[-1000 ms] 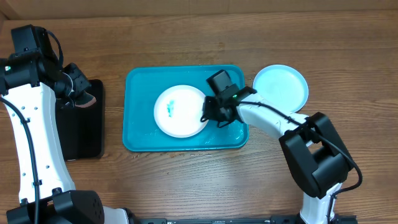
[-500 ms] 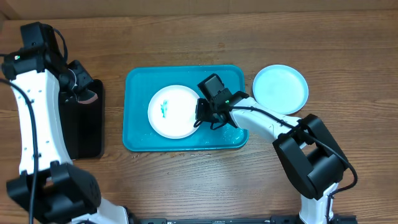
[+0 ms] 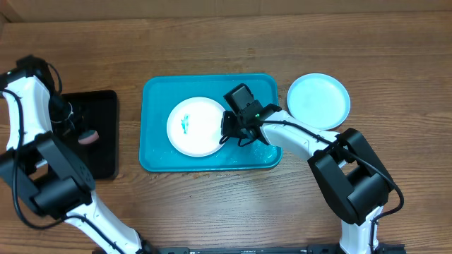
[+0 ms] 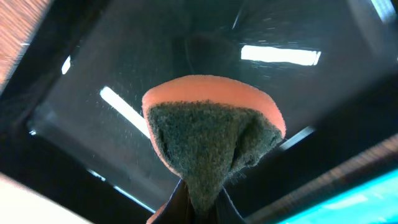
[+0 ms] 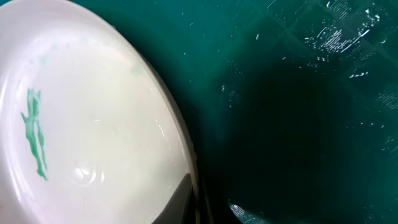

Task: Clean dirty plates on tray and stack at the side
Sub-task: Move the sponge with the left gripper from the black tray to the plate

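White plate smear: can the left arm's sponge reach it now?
Probably yes: the smear on the white plate lies uncovered, right gripper pinching only its rim, nothing standing between it and the sponge.

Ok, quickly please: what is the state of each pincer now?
Left pincer: closed on the sponge.
Right pincer: closed on the rim of the white plate.

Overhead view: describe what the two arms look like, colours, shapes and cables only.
Both the left arm and right arm have smooth white links joined by bulky black joint housings. A thin black cable runs along each white link. The right end effector is black and boxy, with a small green light at its wrist.
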You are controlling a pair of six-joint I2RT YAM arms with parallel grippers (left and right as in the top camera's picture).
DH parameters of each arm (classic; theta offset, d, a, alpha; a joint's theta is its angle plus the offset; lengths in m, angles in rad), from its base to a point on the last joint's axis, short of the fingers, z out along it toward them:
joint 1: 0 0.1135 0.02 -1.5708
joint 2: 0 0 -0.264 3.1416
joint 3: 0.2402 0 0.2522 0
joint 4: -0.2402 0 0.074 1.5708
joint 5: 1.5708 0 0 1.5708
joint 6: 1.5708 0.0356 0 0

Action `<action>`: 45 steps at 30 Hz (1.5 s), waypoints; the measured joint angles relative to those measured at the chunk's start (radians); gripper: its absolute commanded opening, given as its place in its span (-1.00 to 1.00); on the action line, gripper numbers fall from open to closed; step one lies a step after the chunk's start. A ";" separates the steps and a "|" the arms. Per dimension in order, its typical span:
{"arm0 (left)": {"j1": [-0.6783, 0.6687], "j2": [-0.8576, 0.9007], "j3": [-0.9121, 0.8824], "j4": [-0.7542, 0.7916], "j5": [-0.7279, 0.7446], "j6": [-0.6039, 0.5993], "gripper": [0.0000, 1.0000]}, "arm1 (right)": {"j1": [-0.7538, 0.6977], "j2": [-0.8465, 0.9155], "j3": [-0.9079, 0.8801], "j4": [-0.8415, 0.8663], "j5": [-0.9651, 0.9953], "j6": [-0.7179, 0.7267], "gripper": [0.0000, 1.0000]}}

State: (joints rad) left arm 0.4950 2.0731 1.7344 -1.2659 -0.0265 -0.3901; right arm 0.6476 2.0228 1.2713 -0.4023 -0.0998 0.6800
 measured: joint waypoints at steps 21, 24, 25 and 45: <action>0.026 0.175 0.002 -0.026 0.000 -0.007 -0.38 | -0.001 0.002 0.000 0.008 0.002 0.000 -0.89; 0.041 0.175 0.026 -0.066 0.001 -0.013 -0.92 | -0.001 0.002 0.000 0.009 0.003 0.000 -0.89; 0.045 0.175 0.036 -0.079 0.000 -0.008 -0.92 | -0.001 0.002 0.000 0.009 0.003 0.000 -0.89; 0.008 0.076 0.305 -0.340 0.356 0.229 -0.92 | -0.005 0.007 0.000 0.036 0.003 0.000 -0.88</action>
State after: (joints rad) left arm 0.5030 2.1490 2.0396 -1.6062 0.3290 -0.1608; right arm 0.6430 2.0296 1.2713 -0.3664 -0.0967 0.6800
